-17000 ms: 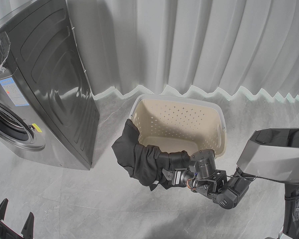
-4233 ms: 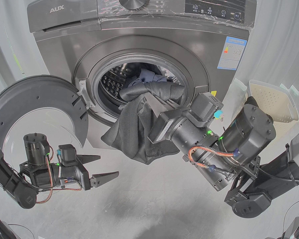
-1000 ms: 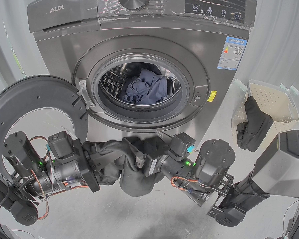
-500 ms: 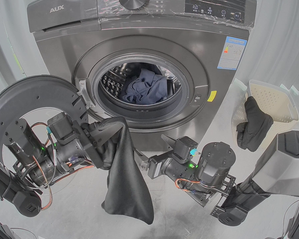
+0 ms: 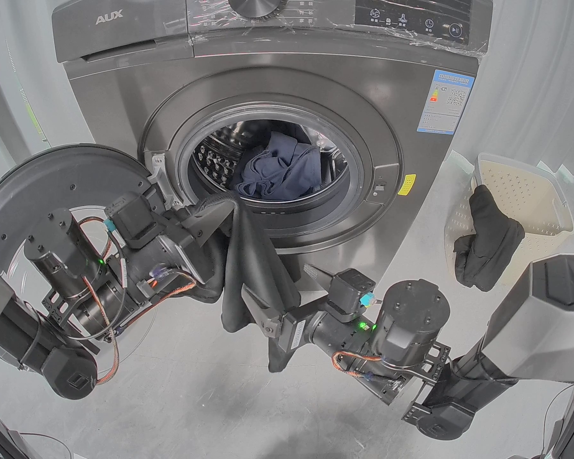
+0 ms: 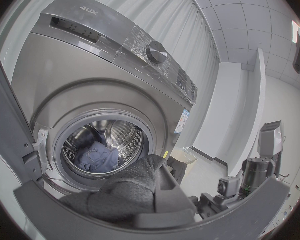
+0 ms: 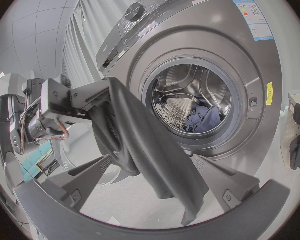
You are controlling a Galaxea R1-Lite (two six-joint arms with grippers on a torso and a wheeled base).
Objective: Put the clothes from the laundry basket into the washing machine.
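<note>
One black garment (image 5: 249, 250) pinched by L gripper (image 5: 218, 215); R gripper (image 5: 274, 282) spread; pale floor (image 5: 191, 403), white curtain (image 5: 542, 65) behind.

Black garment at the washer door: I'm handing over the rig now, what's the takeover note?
Left gripper: shut on the black garment, which hangs before the washing machine opening, outside the drum.
Right gripper: open, straddling the hanging cloth.
Done: blue garment in the drum; door open.
To do: put the held garment in, then the dark garment draped over the laundry basket rim.
</note>
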